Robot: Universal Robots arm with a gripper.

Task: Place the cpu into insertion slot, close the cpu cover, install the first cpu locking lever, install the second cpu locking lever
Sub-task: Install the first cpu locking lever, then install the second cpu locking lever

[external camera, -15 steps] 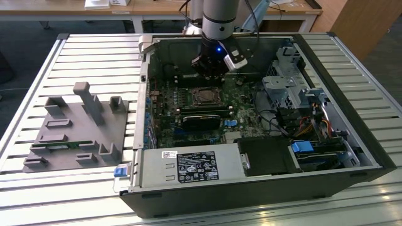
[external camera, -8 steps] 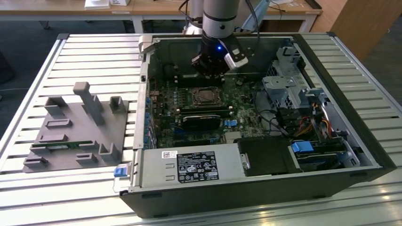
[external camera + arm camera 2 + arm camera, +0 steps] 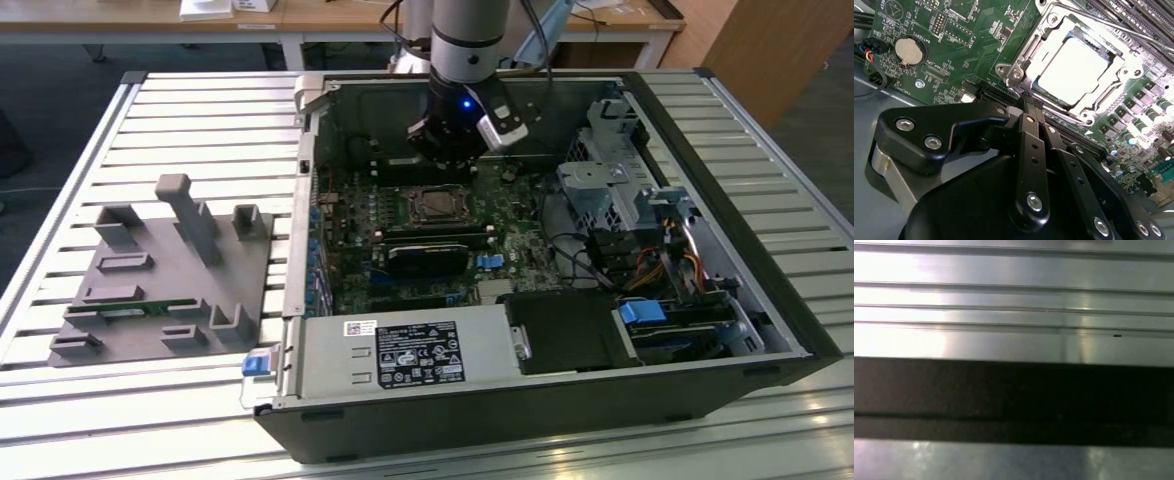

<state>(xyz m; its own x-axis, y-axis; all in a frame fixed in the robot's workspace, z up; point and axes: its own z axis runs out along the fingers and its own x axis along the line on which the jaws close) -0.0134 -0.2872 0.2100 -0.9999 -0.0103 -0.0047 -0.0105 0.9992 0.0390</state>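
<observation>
While the arm hangs inside the open case, these are the hazards, taken from the exterior view's left across to its right:

Grey moulded fixture (image 3: 167,275): it rests on the slatted metal bench (image 3: 80,150), well apart from the work; little risk here.

Black computer case (image 3: 534,400): its walls hem the arm in, so a wide swing could strike an edge.

Black pincer (image 3: 1029,100): in the second wrist view its two slim fingers (image 3: 1030,145) lie pressed together with nothing between them. The tips sit just beside the socket's corner, so a sideways slip could scrape the green motherboard (image 3: 954,65).

Flat square cpu with a pale silvery face (image 3: 1070,70): it lies seated in the small square black insertion slot (image 3: 434,205), so that step looks done.

Thin silver metal cpu cover frame (image 3: 1054,22): it appears to lie down around the chip. If it is not flat, a lever pressed home could jam or bend it.

Locking levers: I cannot tell whether either is latched; a glancing push could let a lever spring back.

Round silver coin battery (image 3: 908,50): near the fingers' path, it could be knocked.
</observation>
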